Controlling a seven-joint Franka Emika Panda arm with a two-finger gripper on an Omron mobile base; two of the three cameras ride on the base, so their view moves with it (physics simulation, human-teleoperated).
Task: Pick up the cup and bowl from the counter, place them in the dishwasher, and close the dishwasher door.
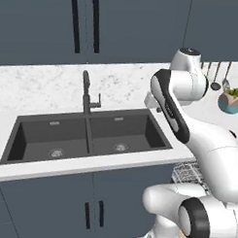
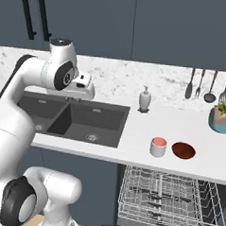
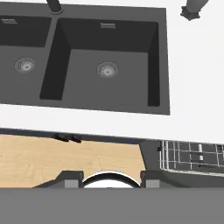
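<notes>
Hanging over the sink (image 2: 72,117), the pincer (image 3: 112,178), parted and empty, sits well left of the cup (image 2: 158,146) and bowl (image 2: 183,150).

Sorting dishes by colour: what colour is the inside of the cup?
Salmon-red inside the cup, clearest in the right base view.

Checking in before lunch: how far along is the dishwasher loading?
Done: nothing yet; the dishwasher is open with its rack out. In hand: nothing; the pincer hangs over the sink. Left: the cup and bowl sit on the counter, unloaded, and the door needs closing.
</notes>
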